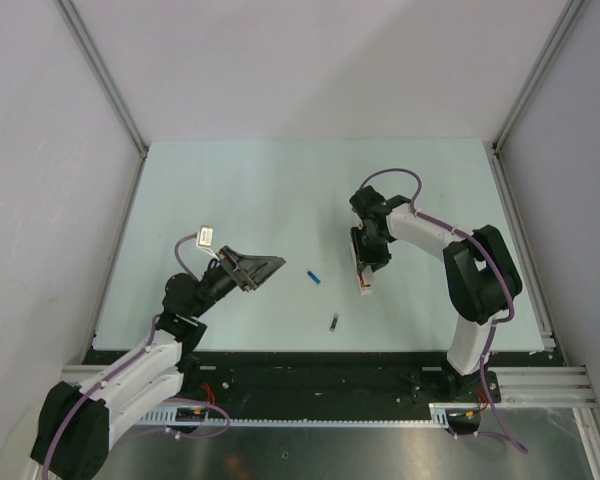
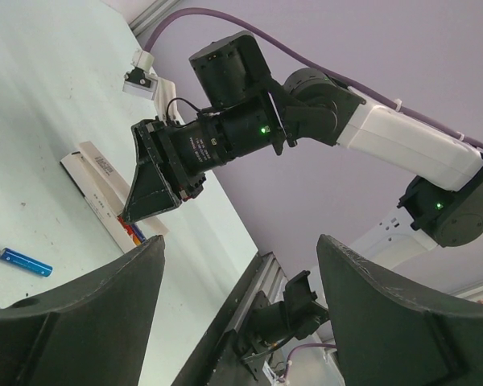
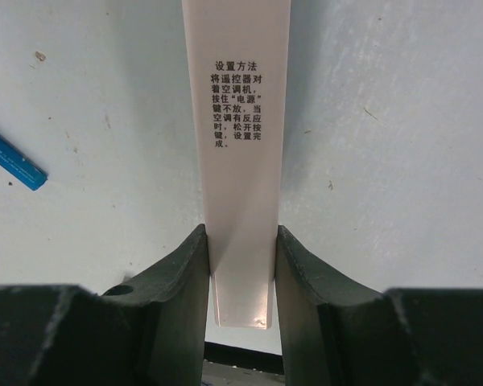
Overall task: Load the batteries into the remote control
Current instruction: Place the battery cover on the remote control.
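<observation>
Right jaws: clamped on the remote control's long battery cover, with one black finger pressed against each long edge near one end of the white bar.
Remote control: open under the right jaws, its loose cover printed with several lines of Chinese characters. It appears to lie flat on the pale table.
Left jaws: wide apart, empty and touching nothing. They are raised off the table well to the left of the remote control and pointed toward it.
Left wrist view: looks out between two dark fingers across the table to the remote control and the right arm bent over it.
Blue battery: lies loose on the table just left of the remote control, between it and the left jaws, touching neither.
Black battery: lies loose on the table near the remote control, on the side toward the arm bases. It is apart from the blue battery.
Red patch: a small red-and-orange spot at the end of the remote control below the right jaws, too small to tell what it is.
Left arm: stretches from its base toward the remote control and stops well short of it.
</observation>
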Controlling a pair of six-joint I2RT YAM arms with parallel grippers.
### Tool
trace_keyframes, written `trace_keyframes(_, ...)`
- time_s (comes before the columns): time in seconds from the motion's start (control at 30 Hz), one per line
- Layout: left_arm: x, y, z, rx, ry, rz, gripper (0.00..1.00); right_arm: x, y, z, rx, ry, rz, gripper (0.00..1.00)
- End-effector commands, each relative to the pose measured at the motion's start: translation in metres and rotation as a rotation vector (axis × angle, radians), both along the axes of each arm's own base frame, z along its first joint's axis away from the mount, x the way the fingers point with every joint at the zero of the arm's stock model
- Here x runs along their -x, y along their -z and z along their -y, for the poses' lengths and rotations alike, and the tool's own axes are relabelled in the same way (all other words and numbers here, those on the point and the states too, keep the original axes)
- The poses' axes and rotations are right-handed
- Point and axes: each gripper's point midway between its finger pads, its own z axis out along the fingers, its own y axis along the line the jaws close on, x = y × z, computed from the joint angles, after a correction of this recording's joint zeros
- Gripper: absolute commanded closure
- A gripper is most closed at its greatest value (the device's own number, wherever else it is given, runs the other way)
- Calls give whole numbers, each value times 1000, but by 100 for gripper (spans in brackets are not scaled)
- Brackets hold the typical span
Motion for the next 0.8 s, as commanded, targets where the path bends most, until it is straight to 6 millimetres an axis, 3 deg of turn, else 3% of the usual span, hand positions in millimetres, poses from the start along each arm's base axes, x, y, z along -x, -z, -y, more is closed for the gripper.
trace_keyframes(0.0, 3, -4, 0, -3, 3, 37, 20, -13, -8, -10, -43, 24, 31, 80)
trace_keyframes(0.23, 4, -3, 0, -4, 5, 36, 20, -12, -13, -12, -58, 26, 38, 79)
trace_keyframes(0.77, 3, -1, 0, -8, 1, 31, 20, -8, 6, -2, -7, 33, 14, 75)
